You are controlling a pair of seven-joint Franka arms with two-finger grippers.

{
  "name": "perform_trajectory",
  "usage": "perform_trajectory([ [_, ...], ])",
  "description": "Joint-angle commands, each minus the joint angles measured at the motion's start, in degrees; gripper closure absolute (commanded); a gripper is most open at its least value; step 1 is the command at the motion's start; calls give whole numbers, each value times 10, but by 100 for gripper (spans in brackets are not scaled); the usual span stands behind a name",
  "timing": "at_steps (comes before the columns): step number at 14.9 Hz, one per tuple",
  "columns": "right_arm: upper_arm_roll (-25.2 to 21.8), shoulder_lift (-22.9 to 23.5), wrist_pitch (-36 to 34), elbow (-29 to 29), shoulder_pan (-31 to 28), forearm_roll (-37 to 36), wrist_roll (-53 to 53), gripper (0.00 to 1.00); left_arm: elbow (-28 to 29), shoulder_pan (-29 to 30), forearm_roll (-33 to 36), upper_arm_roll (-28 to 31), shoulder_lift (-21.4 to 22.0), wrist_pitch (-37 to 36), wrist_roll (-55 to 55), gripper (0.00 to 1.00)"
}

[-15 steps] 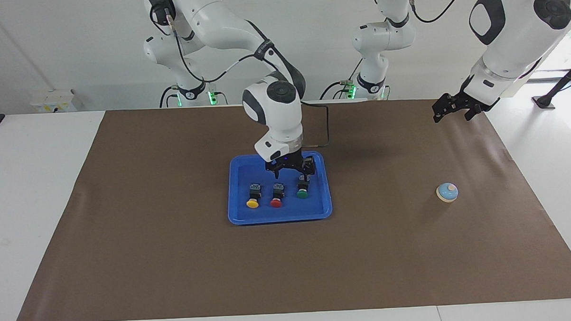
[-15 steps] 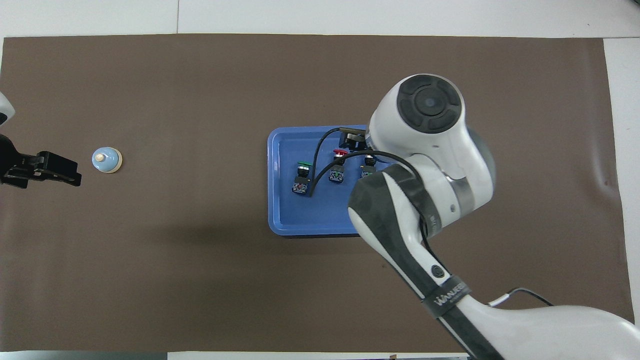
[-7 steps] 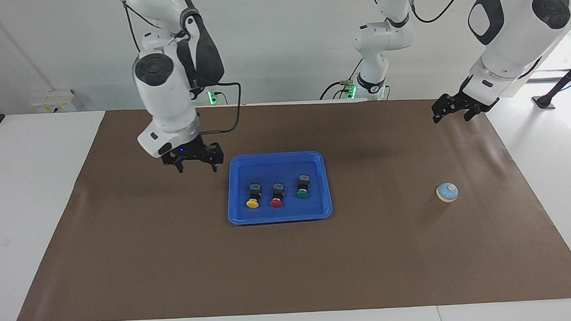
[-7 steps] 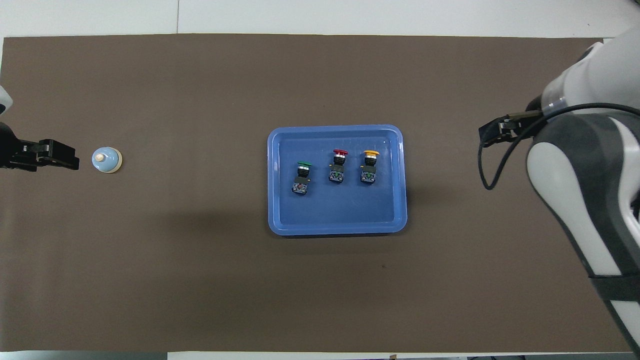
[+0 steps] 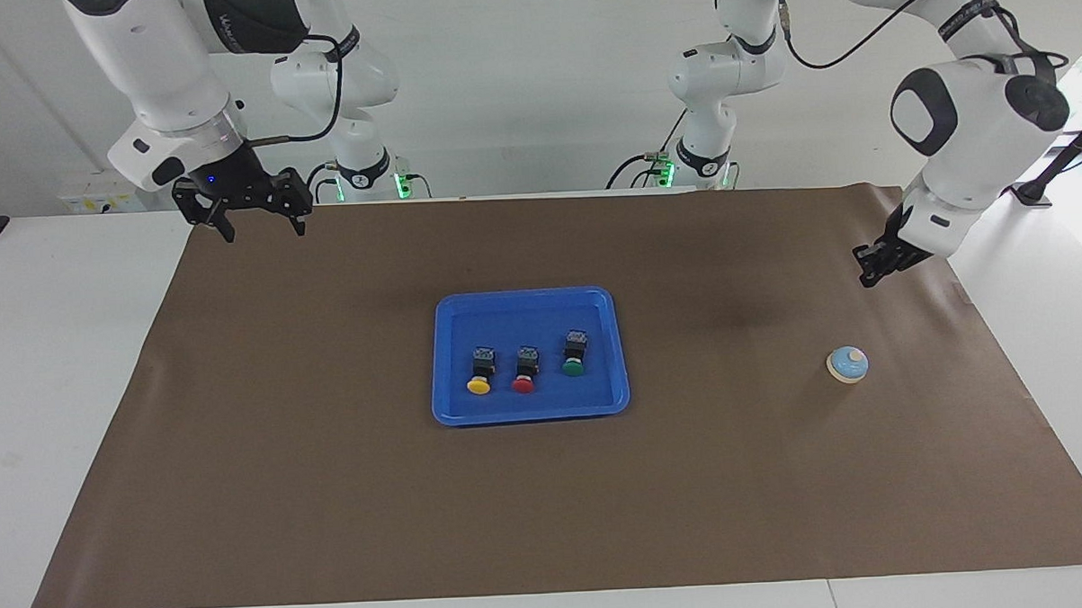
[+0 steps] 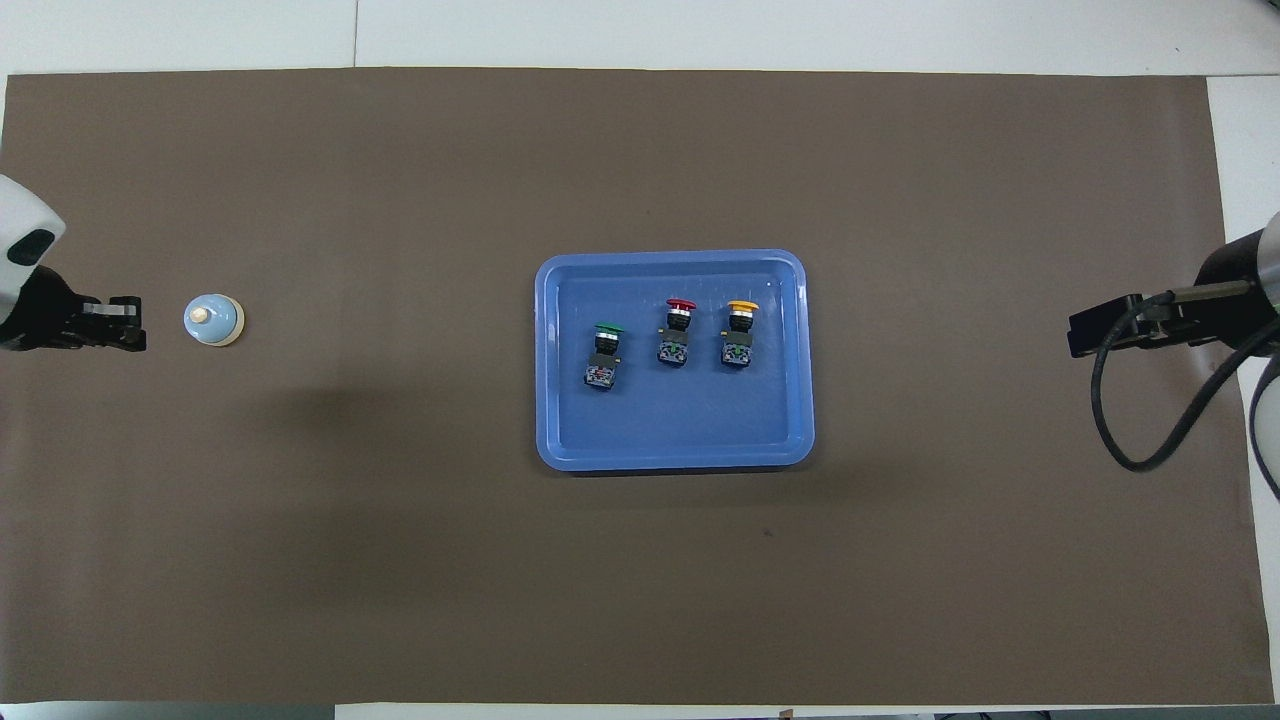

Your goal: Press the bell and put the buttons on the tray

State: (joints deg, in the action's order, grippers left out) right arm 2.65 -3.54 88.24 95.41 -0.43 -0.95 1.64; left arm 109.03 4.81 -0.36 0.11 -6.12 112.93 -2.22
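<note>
The right gripper [image 5: 252, 215] hangs in the air with its fingers spread, over the right arm's end of the brown mat. The left gripper [image 5: 875, 269], fingers pressed together and holding nothing, hangs over the mat near the bell [image 5: 847, 363]. Mid-table, the blue tray [image 5: 455, 410] holds the yellow button [image 5: 479, 375], red button [image 5: 524, 373] and green button [image 5: 574, 356]. The bell sits on the mat, well apart from the tray, toward the left arm's end.

Glossy smooth plastic tray [image 5: 614, 337], matt brown paper sheet [image 5: 332, 491] faintly creased, smooth glossy white arm shells [image 5: 966, 118]
</note>
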Motion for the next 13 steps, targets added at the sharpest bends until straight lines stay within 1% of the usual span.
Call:
perform_trajectory([
  [1, 10, 6, -3, -6, -17, 9, 9, 0, 29, 12, -5, -2, -23, 99, -2, 100],
  [3, 10, 6, -3, -4, -24, 9, 10, 0, 19, 12, -5, -2, -52, 112, -2, 100],
  [7, 12, 8, -3, -8, -33, 9, 11, 0, 25, 16, -5, -2, -74, 124, -2, 100],
  [10, 17, 12, -12, -19, -36, 13, 11, 0, 25, 16, -5, -2, -108, 163, -2, 100],
  [13, 17, 11, -11, -19, -36, 14, 11, 0, 29, 17, -5, 0, -116, 184, -2, 100],
])
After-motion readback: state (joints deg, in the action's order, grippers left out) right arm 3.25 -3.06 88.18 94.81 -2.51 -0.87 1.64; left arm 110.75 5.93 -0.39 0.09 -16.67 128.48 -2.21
